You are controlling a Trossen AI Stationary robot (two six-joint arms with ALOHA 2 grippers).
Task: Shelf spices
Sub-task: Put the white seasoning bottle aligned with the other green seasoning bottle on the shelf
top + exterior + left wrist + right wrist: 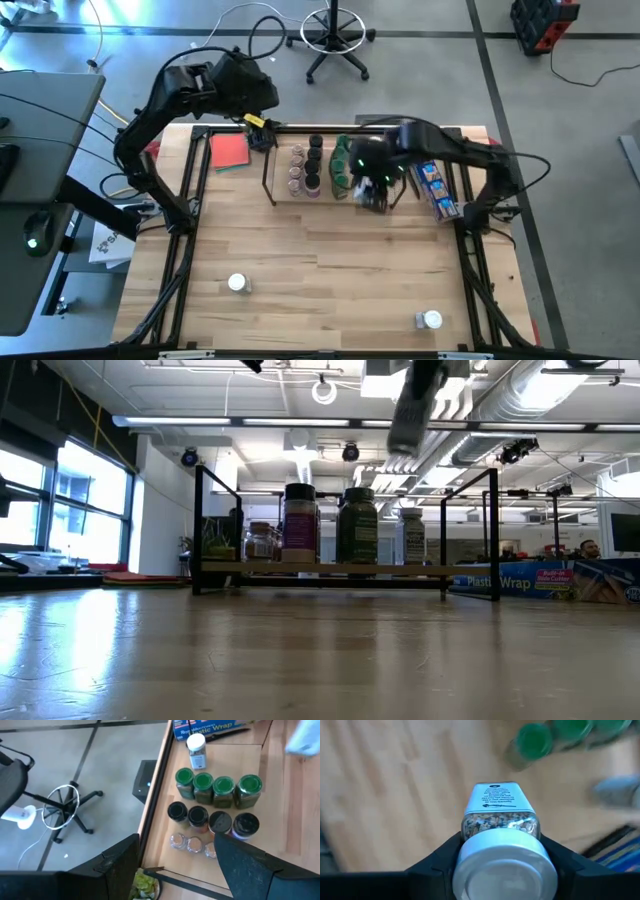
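High view: the right tool (375, 188) hangs over the right end of the wooden shelf (283, 192), beside the blue plastic-wrap box (436, 190); spice jars stand in rows on the shelf, clear-lidded (297, 168), black-lidded (315, 160) and green-lidded (340, 165). Two white-lidded jars lie apart on the worktop (330, 265) near its front edge, one to the left (238, 283), one to the right (431, 320). The left tool (255, 95) waits raised behind the shelf's left end, near a red flat square (229, 151).

Low view: the shelf (345, 569) on black legs carries upright jars, among them a black-lidded one (299, 522) and a dark green one (357, 525); a jar (410, 410) hangs tilted in the air above them.

Left wrist view: the left tool (175, 865) has its fingers spread wide with nothing between them; below stand four green-lidded jars (203, 787), black-lidded jars (177, 812), clear-lidded jars (177, 841) and one white-capped jar (196, 751) by the box.

Right wrist view: the right tool (502, 865) is clamped on a white-capped jar (501, 835) of mixed seed seasoning, held above the wood.
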